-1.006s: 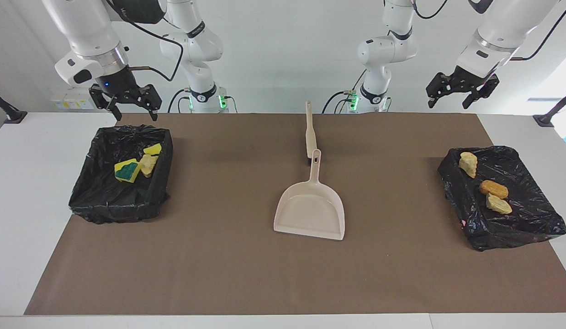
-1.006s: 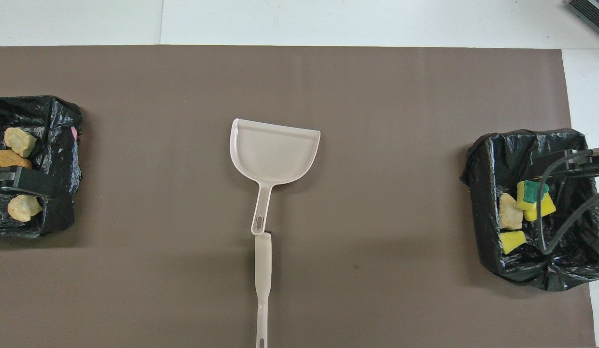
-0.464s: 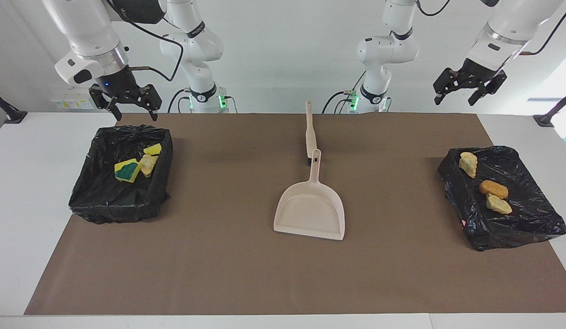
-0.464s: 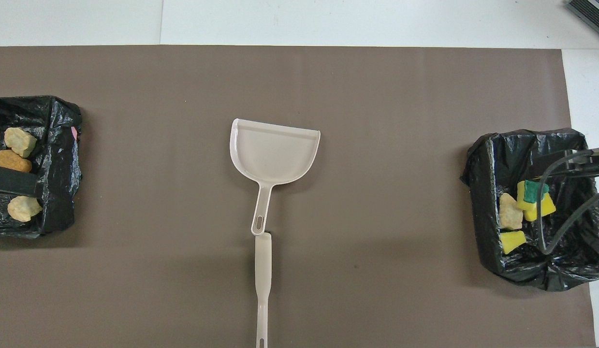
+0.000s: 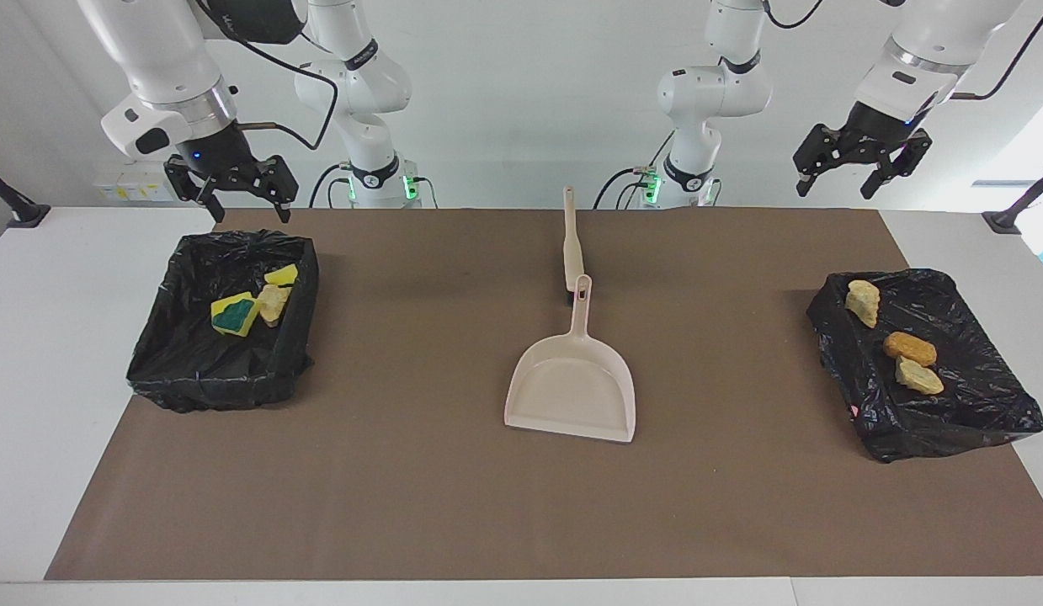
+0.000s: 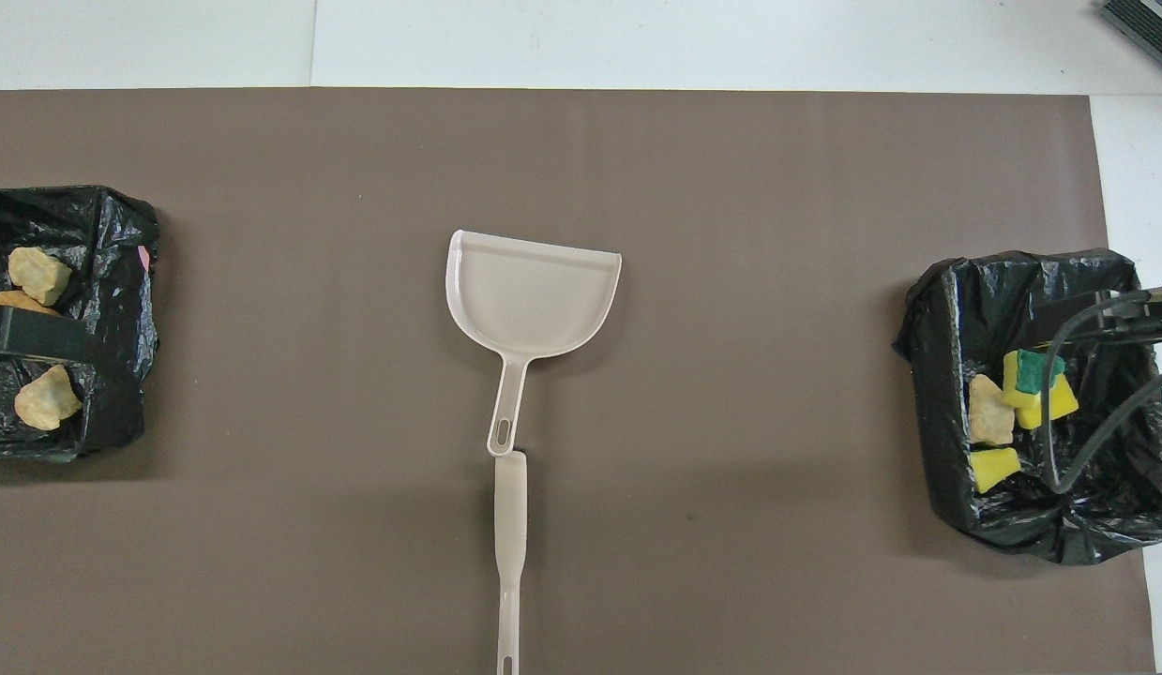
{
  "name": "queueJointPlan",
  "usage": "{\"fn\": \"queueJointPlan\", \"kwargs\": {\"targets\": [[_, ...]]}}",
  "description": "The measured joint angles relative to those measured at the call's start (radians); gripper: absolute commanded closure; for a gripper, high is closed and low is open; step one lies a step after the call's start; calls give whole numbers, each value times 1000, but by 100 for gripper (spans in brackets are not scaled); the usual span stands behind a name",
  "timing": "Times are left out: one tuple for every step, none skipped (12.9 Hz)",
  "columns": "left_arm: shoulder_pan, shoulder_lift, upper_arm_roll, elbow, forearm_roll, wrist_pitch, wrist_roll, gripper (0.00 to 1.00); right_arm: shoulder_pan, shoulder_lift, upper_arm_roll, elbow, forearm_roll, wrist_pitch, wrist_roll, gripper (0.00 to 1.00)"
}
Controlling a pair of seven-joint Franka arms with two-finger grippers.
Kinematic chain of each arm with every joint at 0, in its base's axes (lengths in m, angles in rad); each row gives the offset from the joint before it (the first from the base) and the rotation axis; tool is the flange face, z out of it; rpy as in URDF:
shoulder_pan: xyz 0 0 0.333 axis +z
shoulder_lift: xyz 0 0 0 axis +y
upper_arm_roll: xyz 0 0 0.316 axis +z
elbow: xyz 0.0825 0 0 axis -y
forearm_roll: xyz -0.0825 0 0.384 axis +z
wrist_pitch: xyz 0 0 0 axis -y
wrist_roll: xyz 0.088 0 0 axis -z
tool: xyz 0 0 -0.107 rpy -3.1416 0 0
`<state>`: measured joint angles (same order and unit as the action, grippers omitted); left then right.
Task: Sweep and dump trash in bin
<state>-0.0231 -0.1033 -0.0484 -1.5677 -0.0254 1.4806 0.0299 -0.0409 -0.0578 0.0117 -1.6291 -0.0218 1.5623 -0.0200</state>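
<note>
trash point(image 5: 250, 306) binned — right gripper point(image 5: 231, 195) above

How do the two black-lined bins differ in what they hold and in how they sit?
The bin at the right arm's end holds yellow-green sponge pieces and a beige chunk; the bin at the left arm's end holds two beige chunks and an orange-brown lump. The first sits skewed to the table, the second about square. Both have black bag liners.

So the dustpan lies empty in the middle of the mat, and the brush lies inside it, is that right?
Not quite. The dustpan does lie empty in the middle of the mat, but the brush lies outside it, on the mat just past the tip of the dustpan's handle, nearer to the robots. The facing view shows it.
</note>
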Motion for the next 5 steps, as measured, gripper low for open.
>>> {"fn": "queueJointPlan", "kwargs": {"targets": [[0,-1,0,0,0,-3,0,0,0,0,0,0,0,0,0,0],[0,-3,0,0,0,-4,0,0,0,0,0,0,0,0,0,0],[0,-5,0,0,0,-5,0,0,0,0,0,0,0,0,0,0],[0,-6,0,0,0,-6,0,0,0,0,0,0,0,0,0,0],[0,-6,1,0,0,-7,0,0,0,0,0,0,0,0,0,0]]}}
